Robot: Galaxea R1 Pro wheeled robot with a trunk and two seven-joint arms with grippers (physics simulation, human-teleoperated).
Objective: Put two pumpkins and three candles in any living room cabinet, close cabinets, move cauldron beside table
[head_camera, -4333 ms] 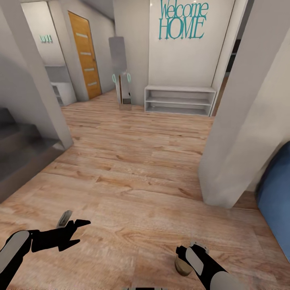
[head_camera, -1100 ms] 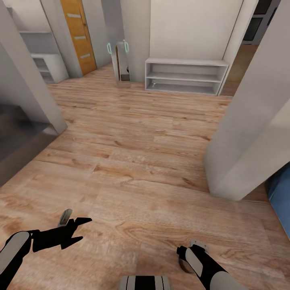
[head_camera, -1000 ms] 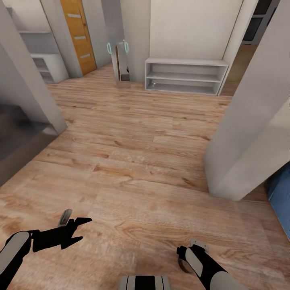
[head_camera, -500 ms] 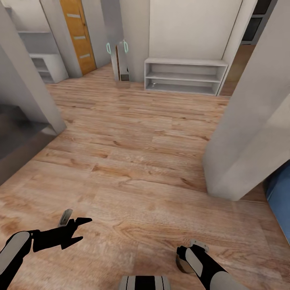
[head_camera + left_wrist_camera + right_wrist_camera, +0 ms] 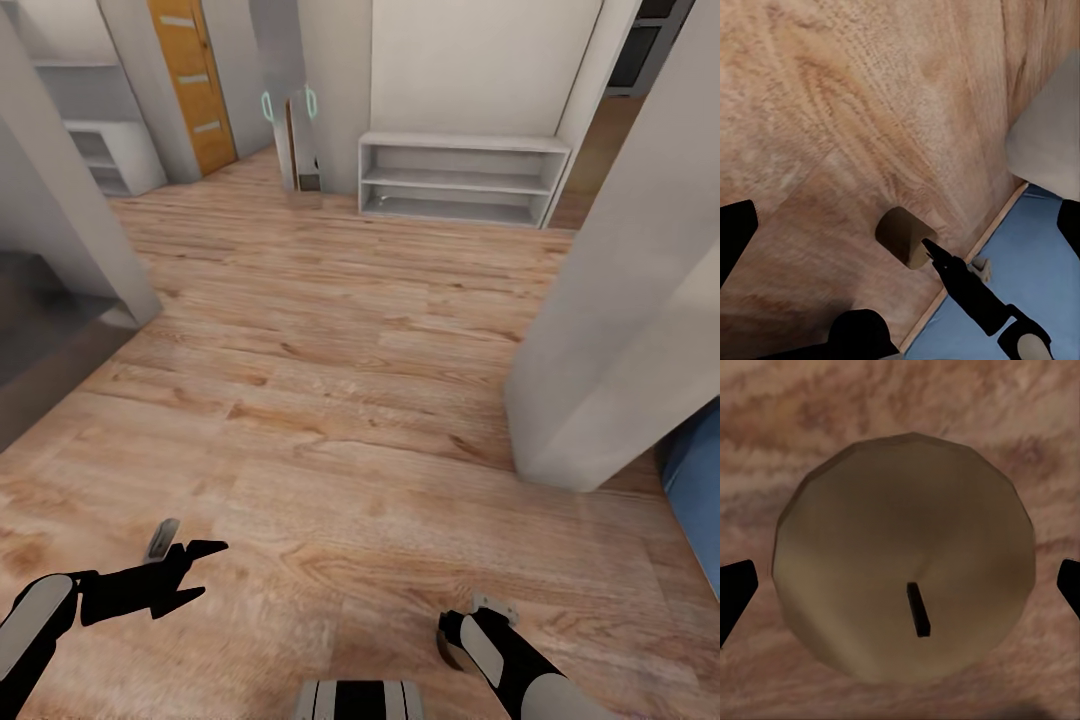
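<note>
Right gripper open and empty above a candle [image 5: 904,559] standing on the wood floor [image 5: 330,350]. Jaws spread wider than the stub, one black tip at each side of it, wick end facing the wrist camera. From the left wrist, same candle seen as a short brown cylinder with a black finger [image 5: 960,281] touching its rim, a blue surface [image 5: 1020,247] just beyond. Left gripper [image 5: 190,570] hanging with jaws parted and nothing between them.

Facing a white two-tier shelf unit [image 5: 460,180] against the far wall, an orange door [image 5: 190,80] to its left, a pale pillar [image 5: 620,300] near on the right.

Teal "Welcome HOME" lettering, readable above the shelf four seconds ago, now past the top edge: camera tipped down and moved, a grey trunk part [image 5: 360,700] now at the bottom edge. Both grippers placed as before, candle still under the right one.
</note>
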